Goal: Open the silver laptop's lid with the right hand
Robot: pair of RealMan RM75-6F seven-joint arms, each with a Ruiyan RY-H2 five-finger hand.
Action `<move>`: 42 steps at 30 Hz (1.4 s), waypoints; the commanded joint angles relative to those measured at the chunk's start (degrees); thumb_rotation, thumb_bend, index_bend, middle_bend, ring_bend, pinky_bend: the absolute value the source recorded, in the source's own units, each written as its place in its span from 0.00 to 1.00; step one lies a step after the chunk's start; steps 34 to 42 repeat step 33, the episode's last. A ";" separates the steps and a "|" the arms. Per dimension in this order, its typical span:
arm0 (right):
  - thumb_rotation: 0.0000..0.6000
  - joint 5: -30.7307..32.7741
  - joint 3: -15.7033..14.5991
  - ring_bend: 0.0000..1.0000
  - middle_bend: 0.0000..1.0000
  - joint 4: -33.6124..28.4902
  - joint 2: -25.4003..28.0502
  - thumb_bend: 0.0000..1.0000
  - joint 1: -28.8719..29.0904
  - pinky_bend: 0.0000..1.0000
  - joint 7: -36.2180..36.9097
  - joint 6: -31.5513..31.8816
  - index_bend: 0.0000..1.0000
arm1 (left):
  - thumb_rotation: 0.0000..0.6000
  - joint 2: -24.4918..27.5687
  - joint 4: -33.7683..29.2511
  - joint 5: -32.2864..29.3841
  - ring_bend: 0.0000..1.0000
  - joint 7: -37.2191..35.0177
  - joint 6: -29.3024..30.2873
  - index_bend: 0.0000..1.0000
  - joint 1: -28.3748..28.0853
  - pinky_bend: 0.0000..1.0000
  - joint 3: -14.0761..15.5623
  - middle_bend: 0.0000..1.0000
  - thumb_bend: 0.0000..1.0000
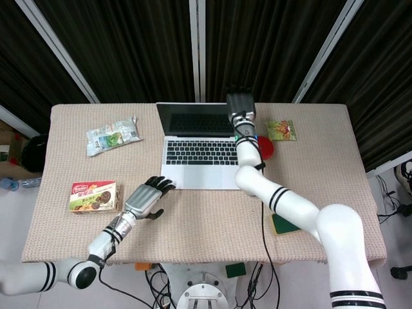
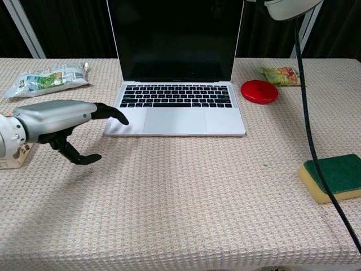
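Observation:
The silver laptop (image 1: 196,158) (image 2: 179,116) stands open at the table's middle back, its dark screen upright and facing me. My right hand (image 1: 240,106) is at the lid's top right corner, fingers straight and flat against that edge, holding nothing that I can see. In the chest view only its white forearm (image 2: 285,5) shows at the top. My left hand (image 1: 147,198) (image 2: 53,116) hovers at the laptop's front left corner with its fingers apart and nothing in them, its fingertips over the base.
A crinkled snack packet (image 1: 112,135) (image 2: 48,79) lies back left, and a biscuit box (image 1: 94,196) sits by the left hand. Right of the laptop are a red disc (image 1: 265,148) (image 2: 259,91) and a green-yellow packet (image 1: 281,130) (image 2: 279,75). A green sponge (image 1: 280,224) (image 2: 333,178) lies front right.

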 commanded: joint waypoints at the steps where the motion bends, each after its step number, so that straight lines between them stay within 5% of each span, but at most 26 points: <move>1: 1.00 -7.71 -3.19 0.00 0.00 -20.14 9.94 0.65 -8.38 0.00 6.36 5.93 0.00 | 1.00 1.45 -1.83 2.52 0.01 -0.19 3.18 0.16 1.59 0.08 0.61 0.09 0.33; 9: 1.00 -21.89 -10.17 0.00 0.00 -47.08 25.67 0.58 -20.96 0.00 12.95 15.77 0.00 | 1.00 7.91 -6.24 6.30 0.01 -0.99 14.00 0.16 7.71 0.08 1.36 0.09 0.33; 15: 1.00 -36.78 -17.83 0.00 0.00 -57.19 35.16 0.26 -33.84 0.00 23.02 23.25 0.00 | 1.00 13.62 -5.41 8.33 0.01 -4.10 23.63 0.16 14.75 0.08 2.55 0.09 0.32; 23: 1.00 -60.73 -29.75 0.00 0.00 -53.88 38.26 0.18 -51.22 0.00 42.78 34.64 0.00 | 1.00 16.64 -0.28 9.40 0.01 -11.31 32.08 0.16 23.99 0.08 4.75 0.09 0.30; 29: 1.00 -69.75 -35.68 0.00 0.00 -47.51 35.92 0.18 -60.68 0.00 51.97 42.11 0.00 | 1.00 17.71 0.12 12.56 0.01 -14.21 37.90 0.16 30.15 0.08 7.12 0.09 0.28; 42: 1.00 -73.60 -37.52 0.00 0.00 -43.74 34.58 0.18 -64.37 0.00 56.65 44.68 0.00 | 1.00 17.77 -0.62 14.82 0.01 -14.01 40.68 0.16 33.10 0.08 8.24 0.09 0.28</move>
